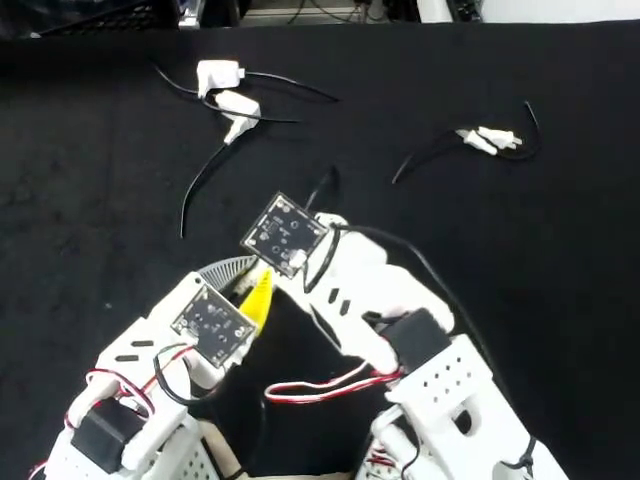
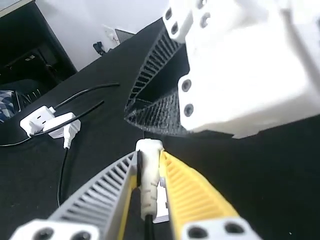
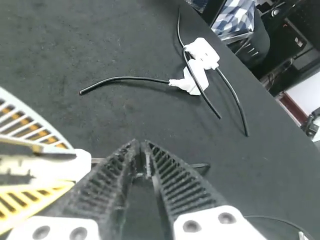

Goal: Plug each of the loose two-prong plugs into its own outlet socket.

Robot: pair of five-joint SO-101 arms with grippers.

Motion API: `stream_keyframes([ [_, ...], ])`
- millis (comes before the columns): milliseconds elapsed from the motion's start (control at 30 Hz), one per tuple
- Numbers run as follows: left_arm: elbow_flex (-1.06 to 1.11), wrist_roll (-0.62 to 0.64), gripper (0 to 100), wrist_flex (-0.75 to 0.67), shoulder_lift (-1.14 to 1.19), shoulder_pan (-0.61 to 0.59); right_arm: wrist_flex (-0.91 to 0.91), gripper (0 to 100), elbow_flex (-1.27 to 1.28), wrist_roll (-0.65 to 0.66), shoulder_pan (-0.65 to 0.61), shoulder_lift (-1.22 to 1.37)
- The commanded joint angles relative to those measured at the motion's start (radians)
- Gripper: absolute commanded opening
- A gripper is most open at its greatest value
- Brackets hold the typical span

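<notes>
Black cloth covers the worktop [image 1: 560, 300] edge to edge. Past its far edge stand dark crates and gear, with a white wall and a black cabinet [image 2: 30, 55] off to one side.

A white connector [image 2: 149, 185] sits clamped in the left hand [image 2: 149, 150], between its grey ribbed finger and its yellow one. The connector's rounded end pokes out just past the fingertips and its cord runs back toward the wrist. Whether it is a plug or a socket cannot be told.

Just ahead of the left hand, almost touching it, the right hand [image 3: 142, 145] has its two black ribbed fingers pinched to a narrow slit. They hold nothing; a thin black cord [image 3: 195, 165] lies on the cloth beyond them.

Well beyond both hands, toward the far side of the worktop, two white connectors [image 1: 228, 90] lie close together with their black leads crossing and curling around them. A loose black cord [image 3: 125, 79] trails from one of them back toward the left hand.

Farther off, on the right hand's outer side, another white pair [image 1: 490, 140] lies end to end inside a loop of black wire.

A blue-and-white checked cloth [image 3: 237, 17] hangs over dark furniture beyond the worktop's edge.
</notes>
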Motion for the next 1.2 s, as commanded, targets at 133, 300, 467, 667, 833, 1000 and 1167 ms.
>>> stream_keyframes([
  [133,-0.074,0.008,3,0.002,-0.005,0.007,-0.083,1.4,0.061,-0.009,-0.034,0.002],
  [300,-0.074,0.008,3,0.002,-0.005,0.007,-0.087,1.4,0.07,-0.009,-0.034,0.004],
  [467,-0.07,0.008,3,0.002,-0.005,0.001,-0.084,1.4,0.065,-0.009,-0.021,-0.002],
  [667,-0.025,0.003,3,0.0,-0.002,-0.001,-0.132,1.5,0.064,-0.086,0.144,0.001],
  [833,-0.012,0.003,3,0.04,0.003,-0.073,-0.176,5.1,0.056,-0.232,0.328,0.004],
  [1000,-0.012,0.003,3,0.058,0.005,-0.17,-0.143,14.1,0.076,-0.358,0.436,0.01],
  [1167,-0.013,-0.006,3,0.084,0.006,-0.168,-0.176,14.1,0.177,-0.367,0.442,0.107],
])
